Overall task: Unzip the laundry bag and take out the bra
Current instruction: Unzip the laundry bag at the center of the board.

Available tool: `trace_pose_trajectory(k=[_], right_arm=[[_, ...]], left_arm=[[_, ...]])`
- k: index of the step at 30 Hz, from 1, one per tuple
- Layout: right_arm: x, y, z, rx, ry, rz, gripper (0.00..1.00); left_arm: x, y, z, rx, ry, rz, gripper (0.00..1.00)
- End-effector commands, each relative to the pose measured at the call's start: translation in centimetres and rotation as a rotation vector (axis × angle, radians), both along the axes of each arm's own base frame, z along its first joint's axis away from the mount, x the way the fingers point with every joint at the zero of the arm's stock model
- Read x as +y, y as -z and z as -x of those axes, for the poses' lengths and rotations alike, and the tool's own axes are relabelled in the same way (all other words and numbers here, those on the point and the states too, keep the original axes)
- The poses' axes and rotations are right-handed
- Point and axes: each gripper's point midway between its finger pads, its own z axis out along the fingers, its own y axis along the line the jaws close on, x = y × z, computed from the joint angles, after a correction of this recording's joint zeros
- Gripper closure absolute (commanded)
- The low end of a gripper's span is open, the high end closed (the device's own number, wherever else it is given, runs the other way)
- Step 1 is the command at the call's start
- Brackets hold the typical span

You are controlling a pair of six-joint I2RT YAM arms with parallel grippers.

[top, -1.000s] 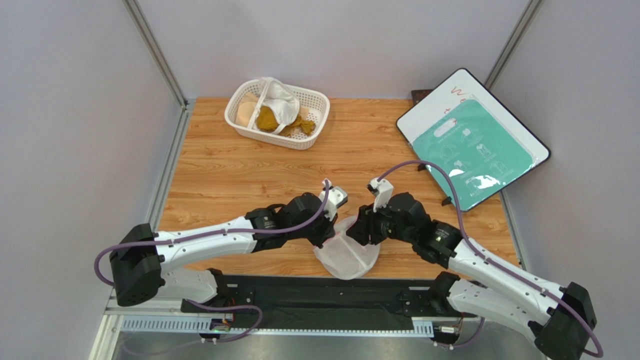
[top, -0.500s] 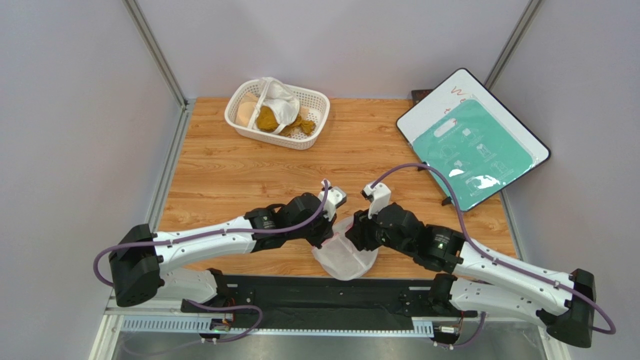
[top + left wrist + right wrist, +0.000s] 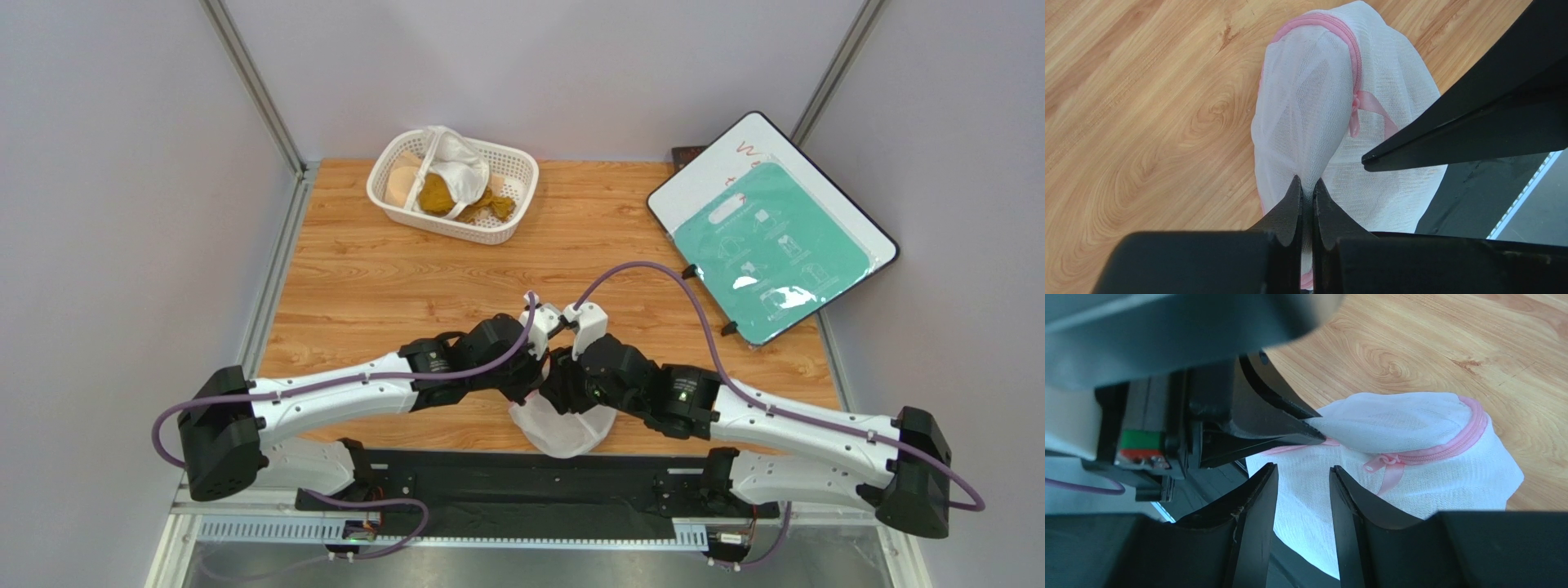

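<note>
The laundry bag is a round white mesh pouch with pink zipper trim, lying at the table's near edge. Its zip is closed. My left gripper is shut, pinching a fold of the bag's mesh. My right gripper is open, its fingers just above the bag, left of the pink zipper pull and ribbon. In the top view the two grippers meet over the bag, left and right. The bra is hidden.
A white lattice basket with mustard-brown and white cloths stands at the back left. A white board with a teal sheet leans at the back right. The black base rail runs just below the bag.
My right gripper has moved left, closer to my left gripper and over the bag. The left gripper and the bag have stayed put.
</note>
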Motion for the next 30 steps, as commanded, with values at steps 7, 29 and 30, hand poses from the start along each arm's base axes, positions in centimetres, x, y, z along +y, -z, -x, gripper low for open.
trace_pose_trajectory(k=[7, 29, 30], right_arm=[[-1.1, 1.4, -1.3, 0.017, 0.143, 0.052, 0.59], [-1.8, 1.0, -2.8, -0.032, 0.217, 0.077, 0.59], [-1.4, 0.7, -2.8, -0.037, 0.210, 0.060, 0.59]], left_arm=[[-0.7, -3.2, -0.2, -0.029, -0.016, 0.085, 1.00], [-0.8, -3.7, 0.1, -0.026, -0.001, 0.106, 1.00], [-0.7, -3.5, 0.1, -0.023, -0.003, 0.100, 1.00]])
